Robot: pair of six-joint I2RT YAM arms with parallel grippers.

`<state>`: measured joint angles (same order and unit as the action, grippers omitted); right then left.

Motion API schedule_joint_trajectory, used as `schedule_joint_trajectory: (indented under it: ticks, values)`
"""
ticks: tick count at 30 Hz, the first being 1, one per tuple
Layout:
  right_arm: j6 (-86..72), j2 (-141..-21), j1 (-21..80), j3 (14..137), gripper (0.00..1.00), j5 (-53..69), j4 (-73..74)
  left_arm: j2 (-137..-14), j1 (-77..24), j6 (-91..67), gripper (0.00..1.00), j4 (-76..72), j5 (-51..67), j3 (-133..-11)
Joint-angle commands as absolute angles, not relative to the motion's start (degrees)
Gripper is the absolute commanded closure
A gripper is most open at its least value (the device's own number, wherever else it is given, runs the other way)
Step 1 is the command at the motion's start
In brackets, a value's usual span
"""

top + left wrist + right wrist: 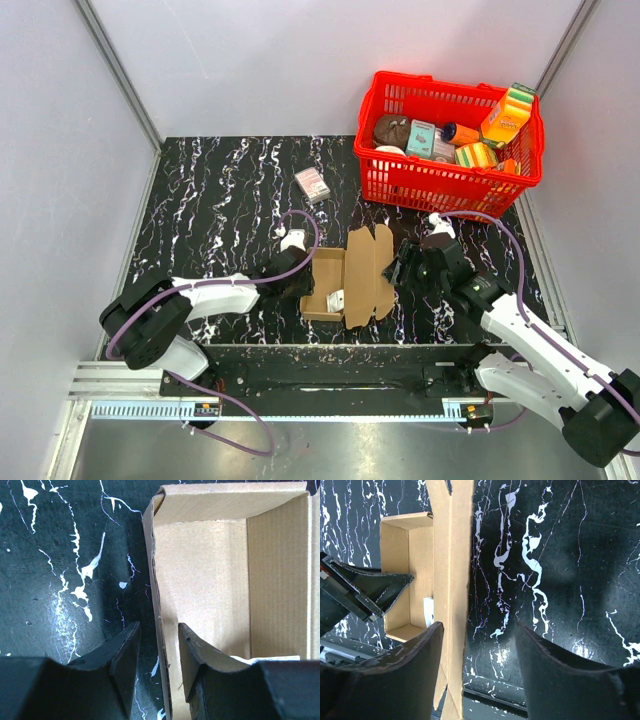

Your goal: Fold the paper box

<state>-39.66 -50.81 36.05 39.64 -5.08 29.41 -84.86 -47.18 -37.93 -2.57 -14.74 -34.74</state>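
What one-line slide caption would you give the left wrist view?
Open fingers of the left gripper straddle one upright wall of the paper box on the black marbled table.

Worktop point(220, 190): black surface with white marble veining, enclosed by grey walls at the back and on both sides. 3 items rest directly on it.

Item 1: brown paper box point(335, 285), centre, near the front edge, open at the top, with 1 wide notched flap along its right side.

Item 2: small white-and-pink carton point(313, 184), lying flat behind the paper box and well apart from it.

Item 3: red basket point(430, 185), at the back right, near the right wall, holding assorted packs.
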Motion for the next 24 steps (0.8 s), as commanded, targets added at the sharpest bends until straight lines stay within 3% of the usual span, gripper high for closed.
schedule_joint_trajectory:
  ticks: [1,7,24]
  values:
    - [-39.29,-50.45,32.26,37.36,0.39,2.81,21.27,-83.67,-46.93,-37.53,0.59,-1.85,-14.33,-36.12]
    - [-37.88,-52.29,32.08,36.83,0.48,6.49,16.97,-83.76,-46.93,-37.53,0.59,-2.02,-14.33,-36.30]
    - [-34.46,-55.02,32.08,37.35,0.86,7.74,15.55,-83.94,-47.02,-36.65,0.57,-1.15,-13.88,-38.84]
